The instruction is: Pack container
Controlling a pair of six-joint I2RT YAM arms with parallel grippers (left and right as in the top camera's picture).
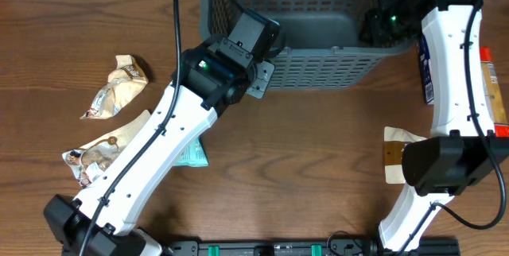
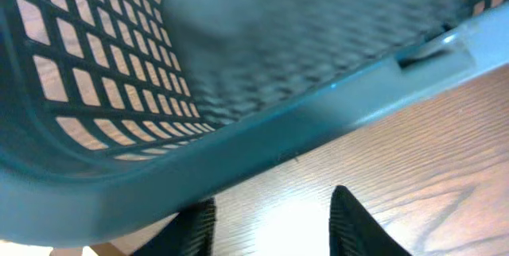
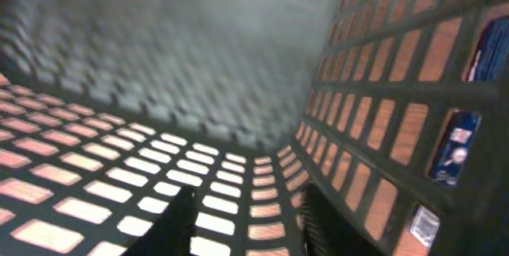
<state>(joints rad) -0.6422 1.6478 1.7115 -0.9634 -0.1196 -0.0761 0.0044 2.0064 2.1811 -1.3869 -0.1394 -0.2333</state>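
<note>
Now: basket [image 1: 318, 69] at far side of table [image 1: 302, 153], centre, seemingly bare inside. Spread and empty: left gripper [image 2: 270, 224] just outside near rim, right gripper [image 3: 246, 224] inside by right wall. Risks: finger snagging lattice, dragging basket; clipping rim en route to packets [image 1: 115, 89].

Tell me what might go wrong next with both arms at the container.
1. The left gripper is open close to the near rim of the container; a forward move may shove it.
2. The right gripper is inside, close to the lattice wall; a finger may snag a slot when lifting out.
3. The teal packet lies partly under the left arm and may get swept.
</note>
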